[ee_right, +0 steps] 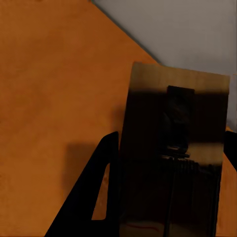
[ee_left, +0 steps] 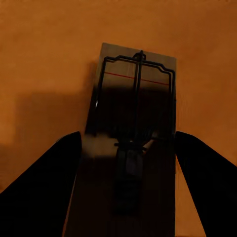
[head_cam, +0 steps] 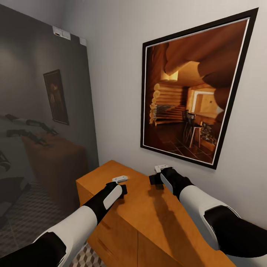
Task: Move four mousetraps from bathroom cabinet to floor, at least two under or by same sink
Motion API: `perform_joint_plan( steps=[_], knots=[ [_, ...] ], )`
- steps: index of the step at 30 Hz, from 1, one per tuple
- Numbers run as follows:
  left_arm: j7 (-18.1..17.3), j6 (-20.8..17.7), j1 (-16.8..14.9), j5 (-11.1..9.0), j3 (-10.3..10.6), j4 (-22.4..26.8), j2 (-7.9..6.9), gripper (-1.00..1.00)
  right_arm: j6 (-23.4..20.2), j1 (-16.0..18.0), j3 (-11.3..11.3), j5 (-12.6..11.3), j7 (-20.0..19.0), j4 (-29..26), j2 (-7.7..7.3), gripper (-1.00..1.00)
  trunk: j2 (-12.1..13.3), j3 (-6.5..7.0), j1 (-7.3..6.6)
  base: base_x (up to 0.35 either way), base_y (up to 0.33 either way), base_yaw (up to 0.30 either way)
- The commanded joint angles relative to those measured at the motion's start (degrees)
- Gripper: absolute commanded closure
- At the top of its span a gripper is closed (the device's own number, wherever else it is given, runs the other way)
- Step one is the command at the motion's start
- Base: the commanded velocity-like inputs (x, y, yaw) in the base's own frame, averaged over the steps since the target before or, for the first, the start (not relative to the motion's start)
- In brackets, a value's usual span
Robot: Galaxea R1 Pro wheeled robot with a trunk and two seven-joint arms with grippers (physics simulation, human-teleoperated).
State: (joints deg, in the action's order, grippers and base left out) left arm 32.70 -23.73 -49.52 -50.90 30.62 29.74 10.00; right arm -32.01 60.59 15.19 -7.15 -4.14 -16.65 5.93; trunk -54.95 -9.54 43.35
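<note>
Two mousetraps: one (ee_left: 134,143) between left gripper's (ee_left: 128,163) spread fingers, one (ee_right: 173,158) clamped in right gripper (ee_right: 168,163), both above cabinet (head_cam: 155,218) top.

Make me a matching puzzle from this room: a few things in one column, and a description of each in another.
1. cabinet
2. framed picture
3. mousetrap
4. floor

A. hangs on the pale wall
B. small board with black wire and a red line
C. cube-patterned tiles
D. orange-brown wood, beneath both arms

Pairs: 1-D, 2-A, 3-B, 4-C
</note>
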Motion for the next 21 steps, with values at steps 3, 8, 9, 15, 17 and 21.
perform_joint_plan(
  steps=[3, 8, 9, 15, 17, 21],
  knots=[
    [0.35, -0.18, -0.05, -0.17, 0.12, 0.05, 0.00, 1.00, -0.25, 0.06, 0.46, -0.67, 0.09, -0.05, -0.07, 1.00, 1.15, 0.45, -0.65, 0.000, 0.256, 0.000],
    [0.28, -0.18, -0.05, -0.17, 0.12, 0.05, 0.00, 1.00, -0.25, 0.06, 0.46, -0.67, 0.09, -0.04, -0.06, 1.00, 3.16, 1.35, -1.75, 0.000, 0.273, 0.000],
    [0.27, -0.18, -0.05, -0.17, 0.13, 0.05, 0.00, 1.00, -0.25, 0.06, 0.46, -0.69, 0.09, -0.04, -0.05, 1.00, 3.56, 1.53, -1.97, 0.000, 0.276, 0.000],
    [0.29, -0.18, -0.05, -0.17, 0.08, 0.05, 0.00, 1.00, -0.25, 0.06, 0.46, -0.75, 0.09, -0.05, -0.06, 1.00, 5.96, 2.61, -3.29, -0.011, 0.276, 0.000],
    [0.35, -0.18, -0.05, -0.17, 0.08, 0.05, 0.00, 1.00, -0.25, 0.06, 0.46, -0.76, 0.09, -0.05, -0.05, 1.00, 6.77, 2.97, -3.73, -0.091, 0.259, 0.000],
    [0.42, -0.18, -0.05, -0.17, 0.06, 0.05, 0.00, 1.00, -0.25, 0.06, 0.46, -0.76, 0.09, -0.05, -0.05, 1.00, 8.37, 3.69, -4.61, -0.180, 0.225, 0.000]
  ],
)
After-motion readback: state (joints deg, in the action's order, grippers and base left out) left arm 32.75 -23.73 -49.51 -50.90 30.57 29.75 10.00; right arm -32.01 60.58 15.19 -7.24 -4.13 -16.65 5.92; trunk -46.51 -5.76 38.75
